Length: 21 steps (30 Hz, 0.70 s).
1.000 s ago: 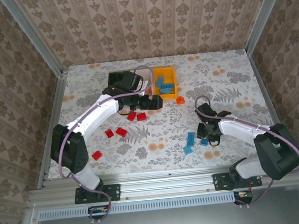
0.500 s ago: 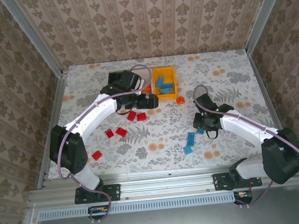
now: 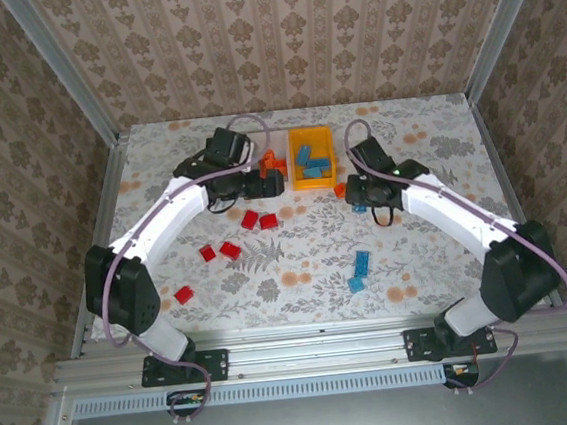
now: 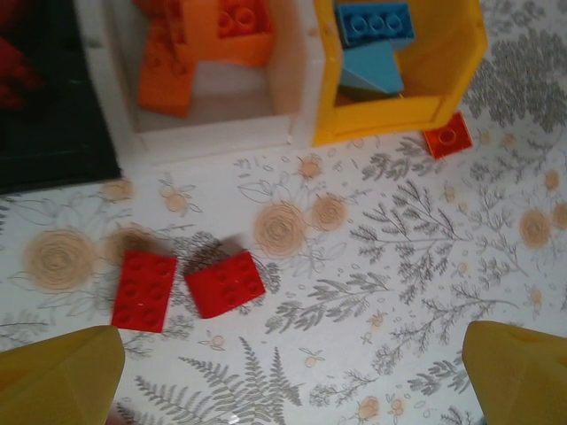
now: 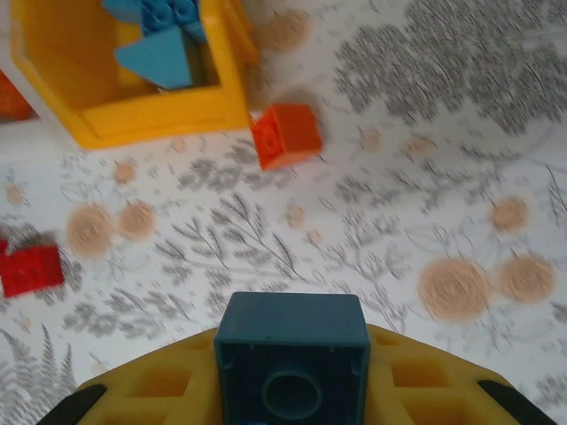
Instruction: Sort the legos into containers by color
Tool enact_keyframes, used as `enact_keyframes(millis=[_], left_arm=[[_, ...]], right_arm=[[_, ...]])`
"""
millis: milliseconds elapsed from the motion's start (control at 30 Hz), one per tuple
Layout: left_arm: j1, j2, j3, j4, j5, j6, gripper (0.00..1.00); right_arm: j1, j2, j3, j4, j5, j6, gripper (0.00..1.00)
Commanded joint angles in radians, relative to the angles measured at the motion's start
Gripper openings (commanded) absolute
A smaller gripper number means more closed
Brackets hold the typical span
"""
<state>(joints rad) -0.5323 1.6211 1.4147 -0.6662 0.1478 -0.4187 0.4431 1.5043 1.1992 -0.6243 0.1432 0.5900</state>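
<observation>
A table [image 3: 439,157] covered in a floral pattern is enclosed by wallpapered walls [image 3: 277,42]. Across its left half, red bricks [image 3: 230,249] are scattered, one of them lying alone near the front edge. Towards the back, three bins are set side by side. The black bin [image 4: 44,133] is placed leftmost. The white bin [image 4: 213,142] is next to it and is loaded with orange bricks [image 4: 235,27]. The orange-yellow bin [image 4: 381,119] comes last and is loaded with light blue bricks [image 4: 376,22].

The left gripper [image 4: 288,381] is held above the table just in front of the white bin. Its jaws are spread wide and nothing is held between them. Two red bricks are seen beneath it.

A single orange brick [image 5: 285,135] is seen on the table just beside the orange-yellow bin's near right corner. Near it, the right gripper [image 3: 361,201] is closed tightly on a blue brick [image 5: 292,367], which is carried clear of the table. Two loose blue bricks [image 3: 363,261] are found nearer the front, right of centre.
</observation>
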Motion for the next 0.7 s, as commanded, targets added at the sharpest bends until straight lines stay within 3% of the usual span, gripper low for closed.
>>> enact_keyframes(millis=[0, 267, 467, 500, 633, 667], left_arm=[[0.061, -0.035, 0.024, -0.018, -0.028, -0.001, 1.00], [0.236, -0.022, -0.006, 0.023, 0.062, -0.066, 1.00], [0.252, -0.024, -0.019, 0.048, 0.101, -0.071, 1.00], [0.252, -0.024, -0.019, 0.049, 0.105, -0.070, 1.00], [0.252, -0.024, -0.016, 0.048, 0.109, -0.065, 1.00], [0.252, -0.026, -0.016, 0.044, 0.101, -0.067, 1.00]], right_arm=[[0.014, 0.098, 0.119, 0.033, -0.008, -0.054, 0.22], [0.008, 0.455, 0.420, 0.176, -0.072, -0.142, 0.22], [0.006, 0.718, 0.767, 0.040, -0.054, -0.186, 0.25], [0.006, 0.745, 0.796, 0.024, -0.048, -0.185, 0.27], [0.006, 0.783, 0.870, -0.003, -0.042, -0.185, 0.55], [0.006, 0.774, 0.869, 0.002, -0.046, -0.185, 0.58]])
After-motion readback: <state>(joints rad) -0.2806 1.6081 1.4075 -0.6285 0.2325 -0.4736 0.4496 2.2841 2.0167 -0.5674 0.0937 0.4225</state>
